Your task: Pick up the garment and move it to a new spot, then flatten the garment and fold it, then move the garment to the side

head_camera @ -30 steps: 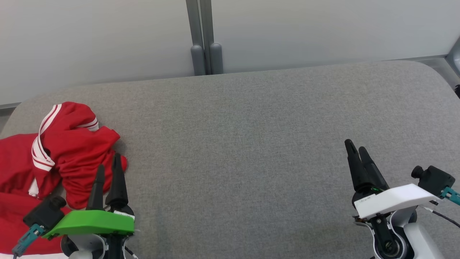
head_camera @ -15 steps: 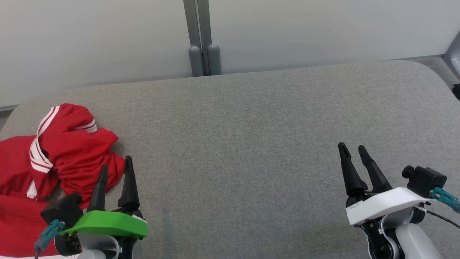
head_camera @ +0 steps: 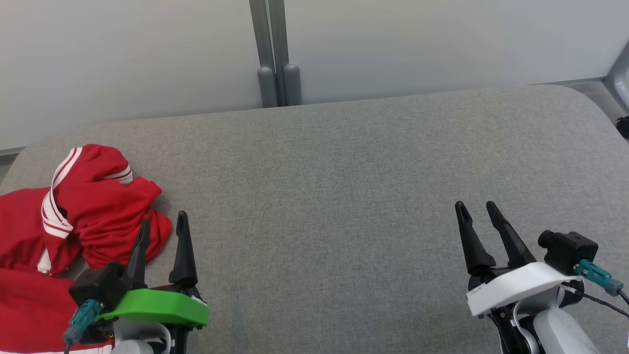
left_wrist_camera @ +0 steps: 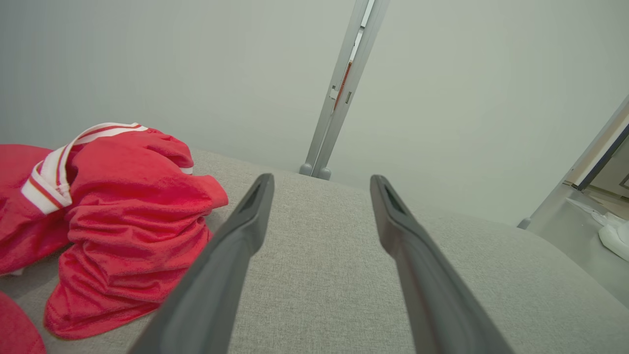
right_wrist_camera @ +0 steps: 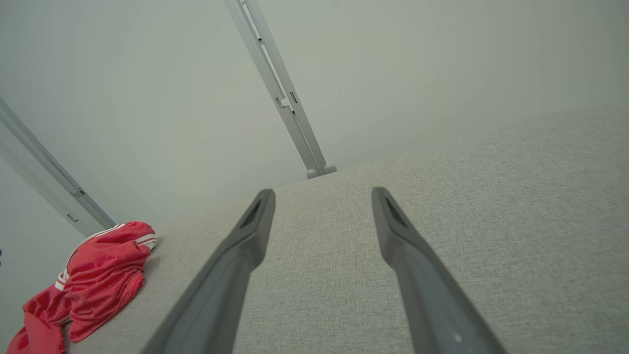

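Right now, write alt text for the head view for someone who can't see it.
A crumpled red garment with white stripes lies at the left edge of a grey padded surface. The left gripper sits just beside it, fingers open and empty; the right gripper is open at the lower right.

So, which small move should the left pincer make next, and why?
Probably ease the left pincer a little to its left, over the red garment: it is open and empty, and the crumpled cloth lies beside it, not yet grasped.
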You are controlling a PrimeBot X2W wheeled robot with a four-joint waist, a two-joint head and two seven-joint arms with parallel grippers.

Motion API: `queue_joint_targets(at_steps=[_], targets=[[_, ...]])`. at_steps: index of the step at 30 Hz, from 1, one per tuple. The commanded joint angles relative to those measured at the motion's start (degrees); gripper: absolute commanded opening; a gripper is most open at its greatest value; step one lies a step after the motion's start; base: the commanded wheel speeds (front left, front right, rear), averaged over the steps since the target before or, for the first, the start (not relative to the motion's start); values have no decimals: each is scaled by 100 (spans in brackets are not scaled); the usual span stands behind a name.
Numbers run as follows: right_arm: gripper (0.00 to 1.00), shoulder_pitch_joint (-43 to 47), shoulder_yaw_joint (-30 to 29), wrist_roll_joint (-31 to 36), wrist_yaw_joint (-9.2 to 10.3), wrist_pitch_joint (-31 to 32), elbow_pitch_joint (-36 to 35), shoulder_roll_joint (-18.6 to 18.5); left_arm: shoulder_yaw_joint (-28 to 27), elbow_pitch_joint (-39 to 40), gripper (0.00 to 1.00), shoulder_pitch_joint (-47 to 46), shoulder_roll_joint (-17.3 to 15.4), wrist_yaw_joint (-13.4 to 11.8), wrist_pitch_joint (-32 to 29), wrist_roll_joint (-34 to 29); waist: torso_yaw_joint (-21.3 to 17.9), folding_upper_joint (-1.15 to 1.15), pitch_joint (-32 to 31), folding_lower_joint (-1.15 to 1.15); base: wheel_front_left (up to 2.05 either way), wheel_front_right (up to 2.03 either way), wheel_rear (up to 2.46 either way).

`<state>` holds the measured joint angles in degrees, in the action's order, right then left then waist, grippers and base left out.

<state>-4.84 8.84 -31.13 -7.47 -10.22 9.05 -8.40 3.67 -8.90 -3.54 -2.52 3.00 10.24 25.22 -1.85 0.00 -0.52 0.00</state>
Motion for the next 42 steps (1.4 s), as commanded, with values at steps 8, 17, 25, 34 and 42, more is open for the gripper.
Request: queue_joint_targets(at_steps=[8, 17, 25, 34, 42], targets=[[100, -78, 82, 428, -2, -152, 43, -80, 43, 87, 100, 26, -46, -59, 151, -450, -6, 0, -12, 0, 0, 0, 0], [100, -106, 143, 761, -3, -261, 43, -96, 95, 82, 100, 49, -49, -94, 258, -855, -36, 0, -24, 0, 0, 0, 0], [100, -103, 182, 1049, -3, -344, 7, -97, 138, 42, 100, 55, -51, -103, 344, -1173, -47, 0, -36, 0, 0, 0, 0], [100, -98, 267, 1370, -3, -438, -21, -111, 195, 10, 100, 40, -53, -138, 439, -1519, -54, 0, -35, 0, 0, 0, 0], [100, -115, 329, 1589, -2, -503, -14, -133, 228, -1, 100, 29, -55, -159, 499, -1747, -67, 0, -22, 0, 0, 0, 0]])
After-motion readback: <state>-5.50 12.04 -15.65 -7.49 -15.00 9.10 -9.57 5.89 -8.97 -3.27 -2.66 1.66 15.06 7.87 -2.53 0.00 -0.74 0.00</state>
